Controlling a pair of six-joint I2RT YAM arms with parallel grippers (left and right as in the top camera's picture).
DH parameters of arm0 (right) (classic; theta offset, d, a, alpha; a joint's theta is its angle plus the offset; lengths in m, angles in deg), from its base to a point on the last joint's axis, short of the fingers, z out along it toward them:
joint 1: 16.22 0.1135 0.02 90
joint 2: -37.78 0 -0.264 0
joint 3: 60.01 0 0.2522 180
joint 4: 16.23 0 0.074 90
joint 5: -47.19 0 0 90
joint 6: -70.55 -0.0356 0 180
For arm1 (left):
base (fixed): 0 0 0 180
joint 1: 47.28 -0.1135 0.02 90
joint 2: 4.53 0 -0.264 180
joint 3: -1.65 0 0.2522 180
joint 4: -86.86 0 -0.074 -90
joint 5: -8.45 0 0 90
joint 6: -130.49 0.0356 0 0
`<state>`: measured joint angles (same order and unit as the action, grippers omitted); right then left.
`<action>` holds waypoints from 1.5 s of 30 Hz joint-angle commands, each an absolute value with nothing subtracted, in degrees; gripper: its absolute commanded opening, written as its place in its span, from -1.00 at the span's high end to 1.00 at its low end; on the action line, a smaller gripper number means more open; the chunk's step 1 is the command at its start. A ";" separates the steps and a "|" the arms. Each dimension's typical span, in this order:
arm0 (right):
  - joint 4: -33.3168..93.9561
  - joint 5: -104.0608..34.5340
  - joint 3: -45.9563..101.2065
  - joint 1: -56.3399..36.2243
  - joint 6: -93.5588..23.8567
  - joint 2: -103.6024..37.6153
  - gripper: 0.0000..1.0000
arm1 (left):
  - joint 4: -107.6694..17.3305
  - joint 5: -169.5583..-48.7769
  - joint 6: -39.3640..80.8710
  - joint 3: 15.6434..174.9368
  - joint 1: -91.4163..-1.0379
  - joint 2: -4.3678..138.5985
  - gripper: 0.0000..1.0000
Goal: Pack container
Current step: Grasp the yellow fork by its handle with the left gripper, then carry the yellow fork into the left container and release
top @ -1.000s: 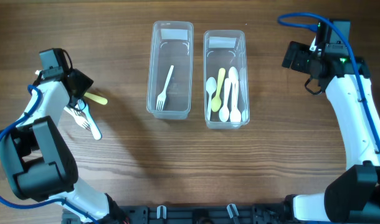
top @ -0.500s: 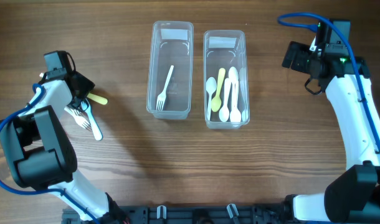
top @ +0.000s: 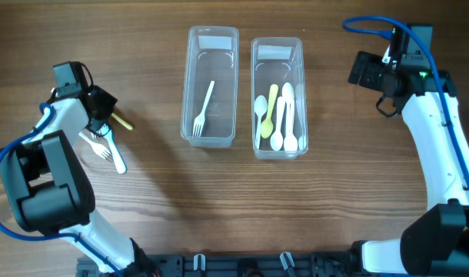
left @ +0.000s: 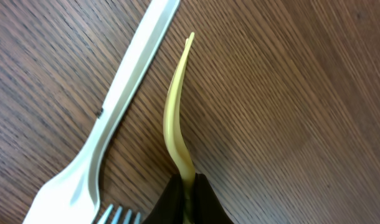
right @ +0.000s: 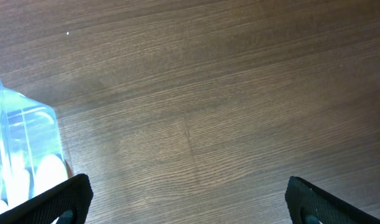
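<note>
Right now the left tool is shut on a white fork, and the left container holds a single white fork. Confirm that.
Not quite. The left tool is shut on a yellow utensil, not a white fork; the left wrist view shows it pinched by one end. The left container does hold a single white fork.

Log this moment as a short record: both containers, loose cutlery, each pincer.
fork container: one white fork inside
spoon container: several spoons, white and yellow
left pincer: shut on one end of a yellow utensil; fork or spoon, cannot tell
loose forks: white, lying on the table beside the left pincer
right pincer: open, holding nothing, over bare table to the right of the spoon container
</note>
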<state>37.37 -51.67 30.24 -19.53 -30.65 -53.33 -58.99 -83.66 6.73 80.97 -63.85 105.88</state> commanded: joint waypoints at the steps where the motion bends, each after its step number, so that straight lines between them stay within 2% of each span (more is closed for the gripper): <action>1: 37.26 -51.98 30.98 -19.62 -29.96 -51.89 -0.99 | -58.82 -85.58 7.02 80.36 -63.90 101.11 0.92; 10: 37.26 -51.98 30.98 -19.62 -29.96 -51.89 -0.99 | -56.59 -100.69 7.24 80.36 -63.90 94.60 0.92; 13: 37.26 -51.95 30.98 -19.62 -29.96 -51.89 -0.99 | -54.93 -109.43 14.64 80.36 -63.11 90.97 0.92; 16: 37.26 -51.98 30.98 -19.62 -29.96 -51.89 -0.99 | -52.68 -114.98 22.64 80.36 -58.50 87.30 0.92; 18: 37.26 -51.98 30.98 -19.62 -29.96 -51.89 -0.99 | -51.52 -114.94 29.07 80.36 -52.10 84.28 0.92; 20: 37.26 -51.98 30.98 -19.62 -29.96 -51.89 -0.99 | -51.72 -113.89 29.88 80.36 -46.30 82.99 0.92; 24: 37.26 -51.98 30.98 -19.62 -29.98 -51.89 -0.99 | -52.09 -98.55 29.84 80.32 -34.09 83.37 0.92; 26: 37.26 -51.98 30.98 -19.62 -29.98 -51.89 -0.99 | -53.77 -94.81 29.84 80.32 -30.65 83.37 0.92; 27: 37.26 -51.98 30.98 -19.62 -29.96 -51.89 -0.99 | -54.64 -93.12 29.84 80.32 -29.28 83.39 0.79; 28: 37.26 -51.98 30.98 -19.62 -29.93 -51.89 -0.99 | -55.32 -91.42 29.84 80.32 -28.38 83.39 0.24; 31: 37.26 -51.98 30.98 -19.62 -29.98 -51.89 -0.99 | -56.48 -87.81 29.81 80.34 -28.60 83.37 -0.05; 32: 37.26 -51.98 30.98 -19.62 -29.96 -51.89 -1.00 | -56.50 -87.42 29.81 80.34 -29.15 83.34 -0.24; 33: 37.26 -51.98 30.98 -19.62 -29.93 -51.89 -1.00 | -55.98 -87.44 29.75 80.34 -30.17 83.28 -0.29; 35: 37.26 -51.98 30.98 -19.62 -29.96 -51.89 -0.99 | -52.61 -86.76 28.26 80.34 -31.86 82.75 -0.22; 36: 37.26 -51.98 30.98 -19.62 -29.96 -51.89 -1.00 | -48.11 -81.10 20.92 80.34 -33.32 82.01 -0.19; 38: 37.26 -51.98 30.98 -19.62 -29.96 -51.89 -0.99 | -39.59 -71.57 11.45 80.34 -36.14 80.04 -0.44; 39: 37.26 -51.98 30.98 -19.62 -29.93 -51.89 -0.99 | -37.49 -69.63 9.51 80.34 -36.99 79.52 -0.50; 42: 37.26 -51.98 30.98 -19.62 -29.96 -51.89 -0.99 | -30.08 -67.79 7.52 80.21 -40.95 78.93 -0.57; 45: 37.26 -51.98 30.98 -19.62 -29.96 -51.89 -1.00 | -28.35 -64.27 3.58 78.39 -45.45 78.95 -0.59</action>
<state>37.37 -51.67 30.24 -19.53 -30.65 -53.31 -28.55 -69.43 9.11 80.23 -41.87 79.78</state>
